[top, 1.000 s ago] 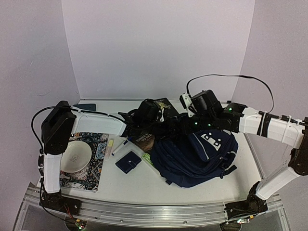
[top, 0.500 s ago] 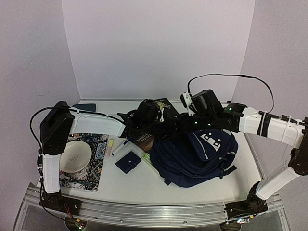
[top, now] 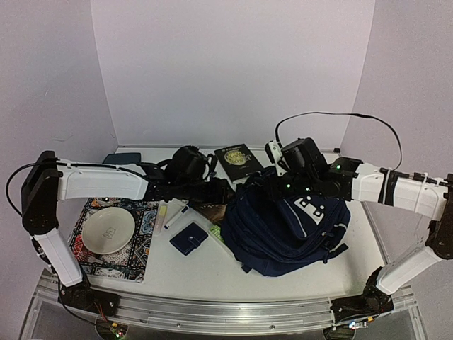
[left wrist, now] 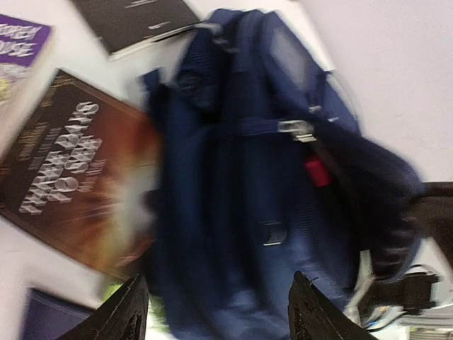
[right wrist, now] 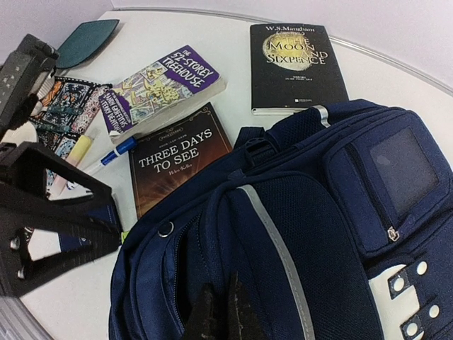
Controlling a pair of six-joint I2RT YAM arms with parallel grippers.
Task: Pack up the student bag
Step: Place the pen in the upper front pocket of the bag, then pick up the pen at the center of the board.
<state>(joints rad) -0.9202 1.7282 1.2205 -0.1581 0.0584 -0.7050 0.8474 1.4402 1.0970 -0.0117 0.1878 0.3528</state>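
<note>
The student bag (top: 290, 227), navy with thin white stripes and white buckle patches, lies right of centre. It fills the right wrist view (right wrist: 304, 234) and shows blurred in the left wrist view (left wrist: 262, 184). My right gripper (top: 273, 185) rests on the bag's top. In its own view (right wrist: 221, 292) the fingers are shut, pinching a fold of fabric beside the zipper. My left gripper (top: 214, 190) is open and empty just left of the bag. Its fingers (left wrist: 131, 312) stand wide apart with the bag ahead of them.
Books lie by the bag's top: "Three Days to See" (right wrist: 180, 152), a purple "Treehouse" book (right wrist: 159, 85), and "The Moon and Sixpence" (right wrist: 297, 64). A blue pen (right wrist: 117, 150), navy wallet (top: 188, 238), teal pouch (top: 122, 157), and a plate (top: 107, 230) on a patterned mat lie left.
My left arm has swung left and drawn its gripper back from the bag's top. The right gripper stays on the bag, which has not moved.
</note>
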